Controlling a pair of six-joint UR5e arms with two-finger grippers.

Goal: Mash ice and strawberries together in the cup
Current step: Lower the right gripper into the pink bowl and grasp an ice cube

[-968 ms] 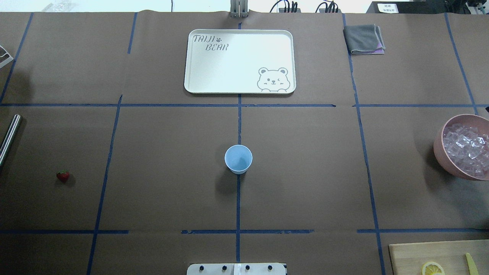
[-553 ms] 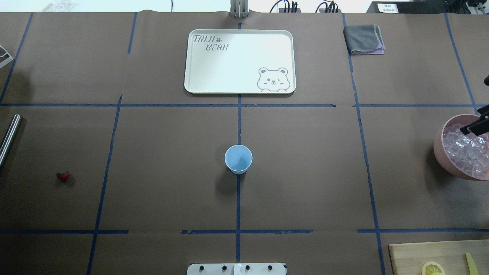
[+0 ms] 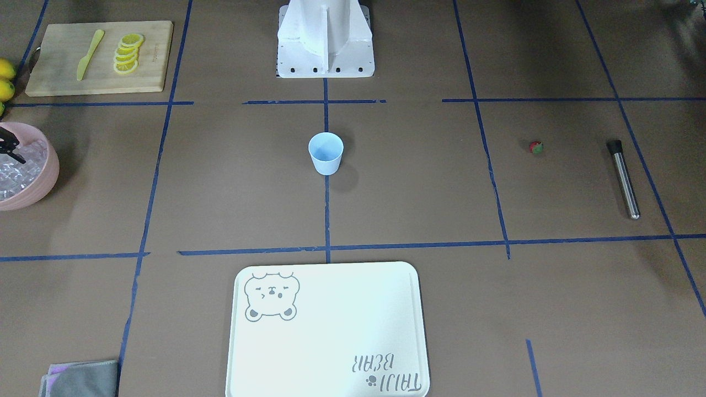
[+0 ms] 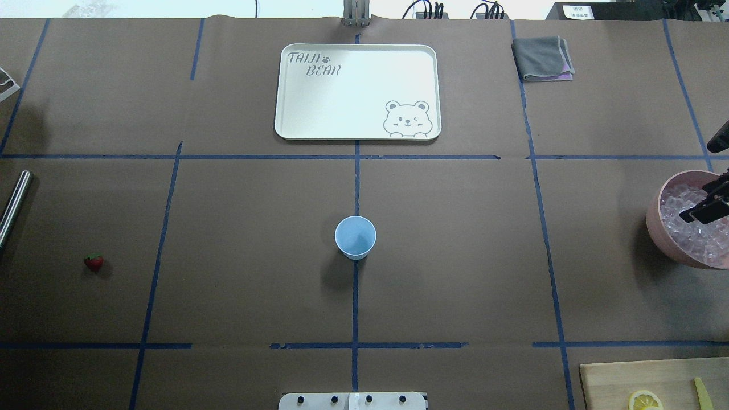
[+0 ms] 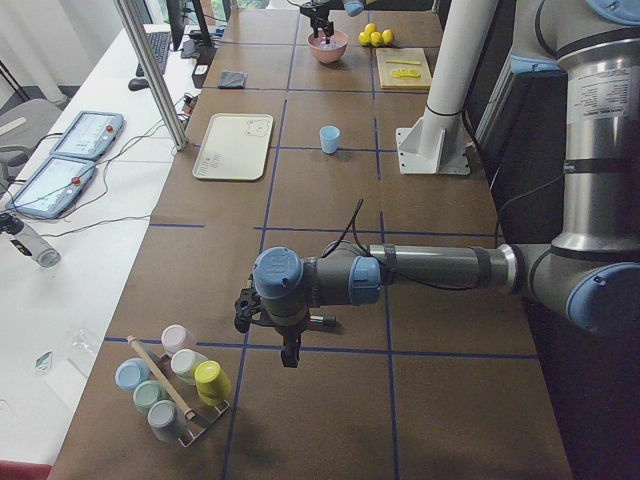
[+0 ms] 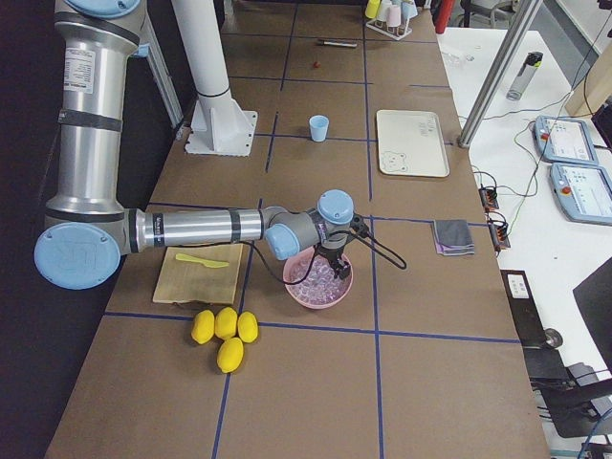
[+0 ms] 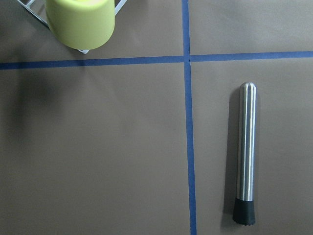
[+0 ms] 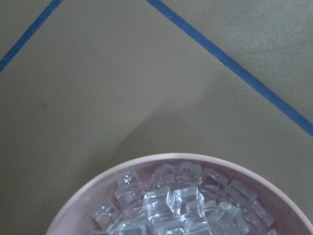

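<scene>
Ice (image 8: 166,205) is sitting heaped in pink bowl (image 4: 655,223), right gripper (image 4: 705,208) hanging right over it; finger spread, wide. left gripper (image 5: 288,350) is hovering by steel muddler (image 7: 246,152); finger spread there, cannot tell. cup (image 4: 355,237) is standing mid-table, strawberry (image 4: 94,262) lying well apart.

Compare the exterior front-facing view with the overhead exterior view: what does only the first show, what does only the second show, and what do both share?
Only front-facing: whole lemons at the frame's edge, and the metal muddler in full, black end included. Only overhead: cables beyond the table's far edge. Both: the cup, the strawberry, the bear tray, the grey cloth, and the right gripper over the pink bowl of ice.
</scene>
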